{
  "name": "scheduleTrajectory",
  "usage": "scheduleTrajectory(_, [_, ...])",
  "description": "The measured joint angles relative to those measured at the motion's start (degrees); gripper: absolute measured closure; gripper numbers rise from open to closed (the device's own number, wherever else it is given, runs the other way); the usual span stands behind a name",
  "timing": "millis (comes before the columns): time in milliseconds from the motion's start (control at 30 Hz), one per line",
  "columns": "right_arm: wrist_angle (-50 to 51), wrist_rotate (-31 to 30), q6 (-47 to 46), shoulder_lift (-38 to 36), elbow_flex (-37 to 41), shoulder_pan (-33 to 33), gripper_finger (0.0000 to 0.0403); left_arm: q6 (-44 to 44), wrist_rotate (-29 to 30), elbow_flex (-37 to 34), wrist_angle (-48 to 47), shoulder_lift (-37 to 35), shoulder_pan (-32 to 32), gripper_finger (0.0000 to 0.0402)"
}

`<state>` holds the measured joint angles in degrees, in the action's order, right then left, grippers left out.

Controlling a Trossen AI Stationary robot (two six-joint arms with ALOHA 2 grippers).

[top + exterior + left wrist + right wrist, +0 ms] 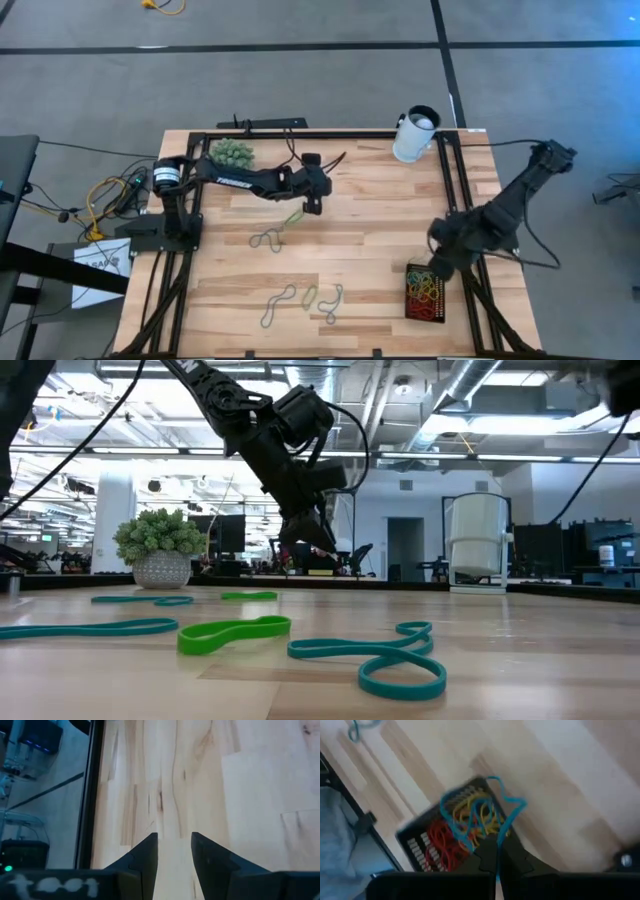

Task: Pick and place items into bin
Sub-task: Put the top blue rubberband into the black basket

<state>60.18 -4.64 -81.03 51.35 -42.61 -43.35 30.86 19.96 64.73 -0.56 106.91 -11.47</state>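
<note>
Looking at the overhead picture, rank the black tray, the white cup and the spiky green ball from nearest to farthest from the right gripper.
From the right gripper, in the high view:
1. Black tray, just beside it at the table's near right corner, with bands inside.
2. White cup, at the far right edge.
3. Spiky green ball, across the table at the far left.

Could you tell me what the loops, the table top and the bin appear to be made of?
Loops: probably rubber; thin, matte, lying limp and curled.
Table top: pale wood planks, with visible grain and seams.
Bin: dark, likely plastic, with a ribbed inside.
</note>
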Motion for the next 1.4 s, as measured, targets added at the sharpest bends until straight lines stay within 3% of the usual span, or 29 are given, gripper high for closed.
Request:
scheduleTrajectory(200, [-4.33, -7.11, -4.58, 3.08, 0.00, -9.54, 0.0403, -1.25, -2.21, 0.00, 0.00, 0.00, -1.89, 0.0292])
scheduleTrajectory(400, [-9.07, -8.62, -4.14, 7.87, 0.00, -16.17, 0.0403, -1.45, -2.29, 0.00, 0.00, 0.00, -3.08, 0.0292])
scheduleTrajectory(600, [-8.43, -21.75, 4.32, 8.54, 0.00, -17.65, 0.0403, -1.50, -2.26, 0.00, 0.02, 0.00, -3.45, 0.0292])
scheduleTrajectory(767, [-8.42, -28.03, 12.83, 8.13, 0.00, -15.69, 0.0403, -1.65, -2.26, 0.00, 0.00, 0.00, -3.45, 0.0292])
scheduleTrajectory(1100, [-20.28, -28.45, 28.39, 8.26, 0.00, -11.64, 0.0403, -1.63, -2.26, 0.00, 0.24, 0.00, -3.47, 0.0292])
scheduleTrajectory(1300, [-27.88, -28.27, 31.37, 8.26, 0.00, -13.46, 0.0403, -1.63, -2.26, 0.00, 0.04, 0.00, -3.47, 0.0292])
scheduleTrajectory(1400, [-26.68, -28.23, 26.95, 8.28, 0.00, -15.15, 0.0403, -1.63, -2.26, 0.00, 0.02, 0.00, -3.47, 0.0292])
